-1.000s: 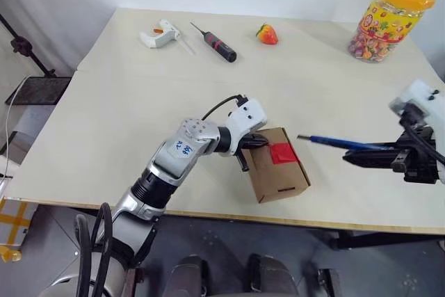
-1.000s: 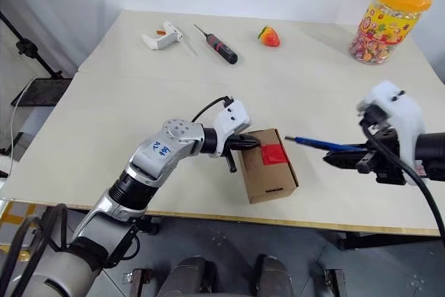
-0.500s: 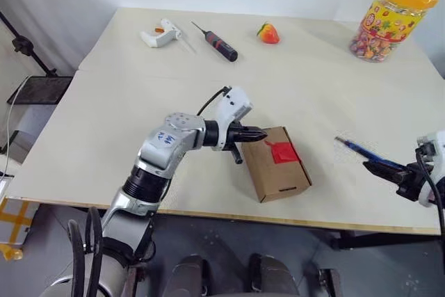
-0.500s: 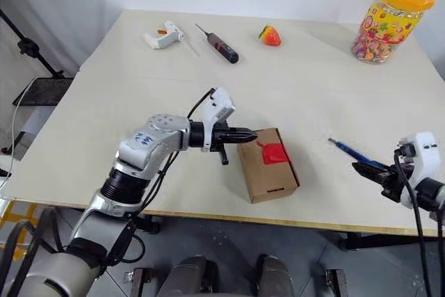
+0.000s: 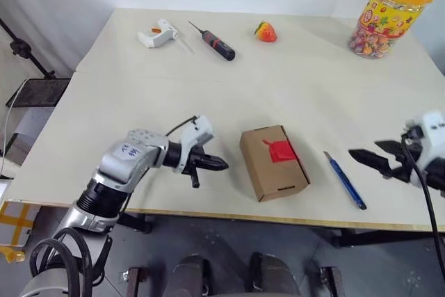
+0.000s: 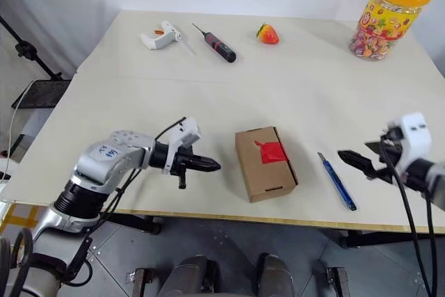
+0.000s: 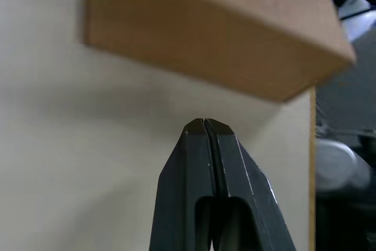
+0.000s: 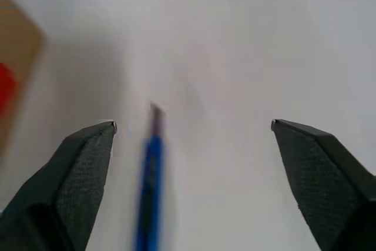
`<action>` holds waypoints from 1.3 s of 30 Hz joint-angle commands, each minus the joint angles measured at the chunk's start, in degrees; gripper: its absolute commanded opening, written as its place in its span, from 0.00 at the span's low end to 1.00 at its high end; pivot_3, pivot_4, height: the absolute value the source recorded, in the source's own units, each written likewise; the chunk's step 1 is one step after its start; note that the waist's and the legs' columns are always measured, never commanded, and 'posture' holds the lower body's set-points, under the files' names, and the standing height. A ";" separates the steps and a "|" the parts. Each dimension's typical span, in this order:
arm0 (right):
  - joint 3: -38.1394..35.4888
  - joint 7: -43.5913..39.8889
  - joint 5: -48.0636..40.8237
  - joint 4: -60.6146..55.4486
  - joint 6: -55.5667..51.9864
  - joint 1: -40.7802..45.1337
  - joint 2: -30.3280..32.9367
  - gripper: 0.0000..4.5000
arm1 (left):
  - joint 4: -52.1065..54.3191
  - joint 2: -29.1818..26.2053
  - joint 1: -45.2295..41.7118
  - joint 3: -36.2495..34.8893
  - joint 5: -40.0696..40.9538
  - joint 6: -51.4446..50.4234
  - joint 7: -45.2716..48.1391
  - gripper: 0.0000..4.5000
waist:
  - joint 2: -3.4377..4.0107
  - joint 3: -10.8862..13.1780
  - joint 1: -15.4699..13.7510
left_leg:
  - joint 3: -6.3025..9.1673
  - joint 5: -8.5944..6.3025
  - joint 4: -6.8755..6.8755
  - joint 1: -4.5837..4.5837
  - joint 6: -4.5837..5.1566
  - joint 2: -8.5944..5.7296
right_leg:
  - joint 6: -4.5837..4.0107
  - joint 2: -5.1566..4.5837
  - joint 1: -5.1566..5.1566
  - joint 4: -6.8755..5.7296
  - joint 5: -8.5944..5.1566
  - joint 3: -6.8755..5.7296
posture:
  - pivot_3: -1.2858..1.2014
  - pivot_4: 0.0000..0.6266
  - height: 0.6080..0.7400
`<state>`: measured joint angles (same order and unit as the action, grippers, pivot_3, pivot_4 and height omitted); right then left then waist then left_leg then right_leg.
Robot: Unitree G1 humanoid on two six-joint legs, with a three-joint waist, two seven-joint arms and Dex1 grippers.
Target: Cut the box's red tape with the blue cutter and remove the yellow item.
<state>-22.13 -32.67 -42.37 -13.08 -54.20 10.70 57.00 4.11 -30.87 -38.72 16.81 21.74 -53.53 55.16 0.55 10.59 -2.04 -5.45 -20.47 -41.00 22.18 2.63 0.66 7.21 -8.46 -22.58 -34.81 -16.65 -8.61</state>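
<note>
Left eye view: one box [image 5: 274, 161] stands near the front edge of the worktop [image 5: 139, 102], flaps closed, with a wrinkled red tape [image 5: 281, 149] across its top seam; its contents cannot be seen. One jar [image 5: 388, 13] with an orange-yellow lid, filled with coloured sweets, stands at the far right corner. One blue cutter [image 5: 345, 181] lies flat on the worktop just right of the box, apart from it and near the front edge. Along the far edge lie one white glue gun [image 5: 159, 33], one black-and-red screwdriver [image 5: 215, 42] and one red strawberry toy [image 5: 265, 31], each apart from the others. The left claw [image 5: 221, 165] hovers left of the box, its fingers pressed together and empty, pointing toward the box with a gap between. The right claw [image 5: 363, 156] hangs right of the cutter at the right side of the worktop, fingers spread wide, holding nothing. The broad middle of the worktop lies bare between the box and the far row.
</note>
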 commanded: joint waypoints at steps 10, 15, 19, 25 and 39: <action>28.02 -6.43 7.07 -4.33 -8.76 22.00 -0.51 0.24 | -3.42 10.99 -0.60 -3.28 -3.31 7.35 -11.85 0.00 | -0.01 0.01 -0.29 | 0.07 0.00 0.03 0.18 0.00 -0.05 | 0.00 -0.04 -0.11 0.04 0.00 -0.16 | 0.52 0.24 1.00; 32.09 -9.41 6.62 -7.07 -9.87 25.46 -4.14 0.00 | -6.21 12.96 -1.63 -4.61 -4.83 9.86 -14.61 0.00 | -0.01 0.02 -0.21 | 0.06 0.00 0.01 0.17 0.00 -0.06 | 0.00 -0.04 -0.10 0.03 0.00 -0.17 | 0.52 0.24 1.00; 33.17 -9.76 7.38 -7.54 -10.98 26.74 -5.98 0.00 | -6.99 13.39 -1.94 -4.90 -5.35 10.43 -14.79 0.00 | -0.01 0.02 -0.02 | 0.07 0.00 0.02 0.17 0.00 -0.05 | 0.00 -0.04 -0.10 0.02 0.00 -0.18 | 0.52 0.24 1.00; 35.94 -9.47 10.19 -6.29 -11.04 29.41 -9.79 0.00 | -7.23 12.68 -2.39 -5.12 -6.36 10.37 -14.10 0.00 | -0.02 0.01 0.49 | 0.08 0.00 0.02 0.17 0.00 -0.05 | 0.00 -0.03 -0.10 0.01 0.00 -0.20 | 0.52 0.24 1.00; 29.62 -5.17 15.81 -3.38 -12.67 33.24 -9.79 0.28 | -6.27 5.08 -5.93 -11.15 -4.50 9.02 -11.42 0.00 | -0.02 0.02 0.50 | 0.08 0.00 0.03 0.19 0.00 -0.05 | 0.00 -0.04 -0.13 0.00 0.00 -0.20 | 0.52 0.24 1.00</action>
<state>9.77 -38.47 -26.83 -15.55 -66.52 43.04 47.40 -3.29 -25.85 -43.37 6.58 15.76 -45.12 42.63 0.53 10.61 -1.54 -5.37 -20.47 -40.97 22.37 2.63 0.60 7.21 -8.50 -22.71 -34.81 -16.65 -8.81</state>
